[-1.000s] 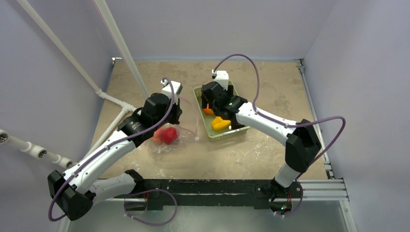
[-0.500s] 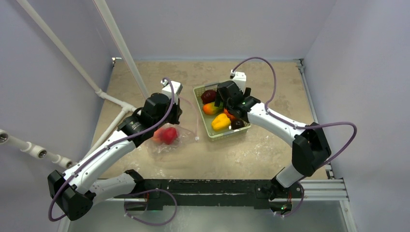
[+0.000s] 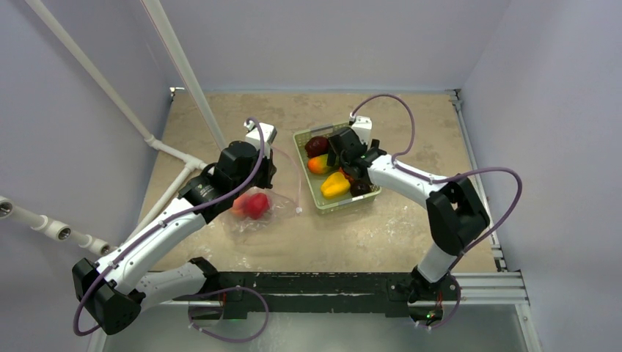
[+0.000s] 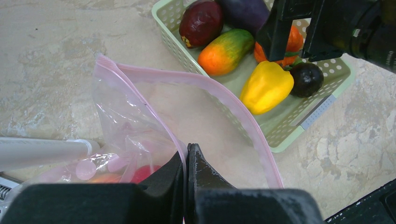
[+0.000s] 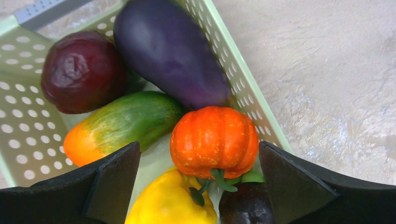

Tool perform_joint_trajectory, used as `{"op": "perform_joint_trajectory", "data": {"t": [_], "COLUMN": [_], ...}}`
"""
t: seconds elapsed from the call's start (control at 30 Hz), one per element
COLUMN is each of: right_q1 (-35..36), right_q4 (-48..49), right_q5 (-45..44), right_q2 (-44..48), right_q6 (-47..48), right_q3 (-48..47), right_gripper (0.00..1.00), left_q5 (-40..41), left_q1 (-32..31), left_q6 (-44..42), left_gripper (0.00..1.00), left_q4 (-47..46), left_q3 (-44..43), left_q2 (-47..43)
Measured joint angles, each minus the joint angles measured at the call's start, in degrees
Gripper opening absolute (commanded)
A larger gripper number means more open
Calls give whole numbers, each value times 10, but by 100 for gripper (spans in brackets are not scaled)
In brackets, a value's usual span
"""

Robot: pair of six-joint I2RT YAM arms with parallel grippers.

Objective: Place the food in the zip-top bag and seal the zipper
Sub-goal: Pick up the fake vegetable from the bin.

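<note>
Jaws of the left gripper [image 4: 187, 151], seen from the left wrist, are pressed together on the pink rim of the zip-top bag [image 4: 140, 126]. Its zipper [image 4: 233, 107] curves away ahead of them around a gaping mouth. A red apple [image 4: 142, 172] lies inside the bag, just left of the jaws. Beyond the mouth and to the right stands the green basket [image 4: 299, 135], holding a yellow pepper [image 4: 266, 86] and a dark plum [image 4: 306, 78]. From the right wrist, the right gripper [image 5: 198, 149] has its jaws spread wide, one on either side of the orange pumpkin [image 5: 214, 140], with a gap showing only at the left side. The purple eggplant [image 5: 170, 51] lies beyond them. From above, the bag lies on the table [image 3: 411, 117] beside the basket, under the left gripper, and the right gripper hangs over the basket.
</note>
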State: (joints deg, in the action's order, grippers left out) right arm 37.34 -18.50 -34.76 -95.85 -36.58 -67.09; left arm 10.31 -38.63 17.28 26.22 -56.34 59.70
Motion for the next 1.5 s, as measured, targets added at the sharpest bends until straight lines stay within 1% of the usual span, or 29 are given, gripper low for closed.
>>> {"op": "perform_joint_trajectory", "data": {"t": [0.4,0.53,0.6,0.67,0.9,1.07,1.17,1.33,1.5], "right_q1": [-3,-3,-3,-3,-3,-3,-3,-3,-2], "right_q4": [6,6,6,6,8,7,3,-11,-8], "right_q5": [-10,-18,-18,-19,-21,-20,-20,-25,-23], "right_q2": [-48,-60,-65,-70,-70,-68,-58,-12,49], "right_q6": [-8,-10,-10,-10,-9,-8,-8,-5,9], "right_q3": [0,0,0,0,0,0,-1,-18,-45], "right_gripper": [99,96,93,88,57,43,39,35,35], "left_q5": [0,0,0,0,2,2,2,2,2], "left_q1": [0,0,0,0,0,0,0,0,0], "left_q6": [-3,-4,-4,-4,-4,-4,-4,-4,-4], "left_gripper": [0,0,0,0,0,0,0,0,0], "left_q4": [0,0,0,0,0,0,0,0,0], "left_q3": [0,0,0,0,0,0,0,0,0], "left_q2": [0,0,0,0,0,0,0,0,0]}}
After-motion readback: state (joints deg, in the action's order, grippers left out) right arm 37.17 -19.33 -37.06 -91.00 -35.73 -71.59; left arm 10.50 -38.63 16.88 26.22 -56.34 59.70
